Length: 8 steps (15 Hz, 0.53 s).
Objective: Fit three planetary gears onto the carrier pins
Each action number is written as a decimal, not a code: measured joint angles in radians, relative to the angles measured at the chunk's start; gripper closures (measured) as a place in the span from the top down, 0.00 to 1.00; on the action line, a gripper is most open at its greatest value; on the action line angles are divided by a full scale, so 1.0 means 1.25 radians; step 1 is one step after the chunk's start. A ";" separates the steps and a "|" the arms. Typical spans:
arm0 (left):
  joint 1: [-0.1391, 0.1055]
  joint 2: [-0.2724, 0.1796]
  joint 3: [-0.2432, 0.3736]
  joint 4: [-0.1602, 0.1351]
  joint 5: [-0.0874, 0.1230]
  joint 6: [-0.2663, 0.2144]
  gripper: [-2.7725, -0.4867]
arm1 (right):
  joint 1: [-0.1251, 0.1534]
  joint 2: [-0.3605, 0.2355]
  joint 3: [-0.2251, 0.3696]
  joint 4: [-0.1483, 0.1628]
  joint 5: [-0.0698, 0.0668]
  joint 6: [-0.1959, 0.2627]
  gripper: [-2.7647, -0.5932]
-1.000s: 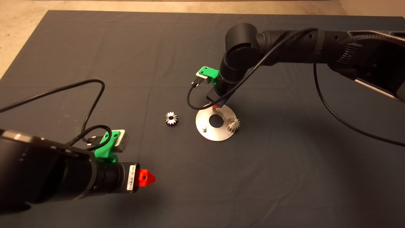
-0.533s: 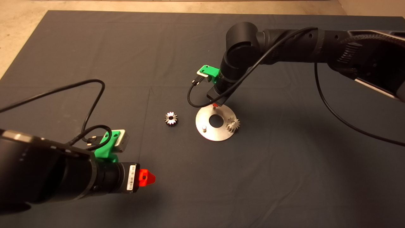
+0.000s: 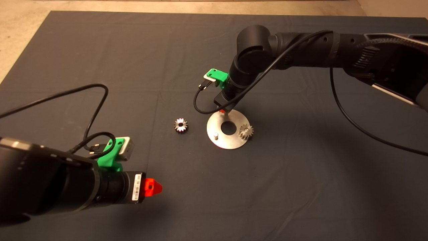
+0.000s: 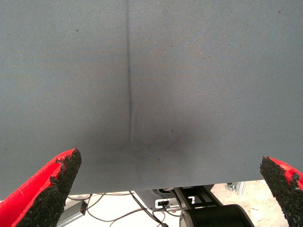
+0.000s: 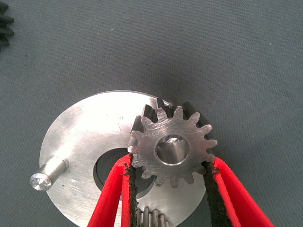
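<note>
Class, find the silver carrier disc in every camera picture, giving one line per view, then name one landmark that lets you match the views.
Head view: the disc lies on the mat right of centre, under the right tool.
Left wrist view: not in it; only mat, the left tool, and floor with cables and equipment.
Right wrist view: the disc lies below the gripped gear.
Shared landmark: the bare pin near the disc's rim.

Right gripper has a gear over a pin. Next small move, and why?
Probably ease straight down. The right gripper holds a small toothed steel gear, and a silver pin top shows inside its bore, so they look aligned over the flat round silver disc. Seating depth can't be judged; release after.
</note>
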 joint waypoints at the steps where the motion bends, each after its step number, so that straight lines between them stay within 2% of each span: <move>1: 0.000 0.000 0.000 0.000 0.000 0.000 0.99 | 0.000 0.000 0.000 0.000 0.000 0.000 0.08; 8: 0.000 0.000 0.000 0.000 0.000 0.000 0.99 | 0.000 -0.003 0.003 0.000 -0.005 0.000 0.08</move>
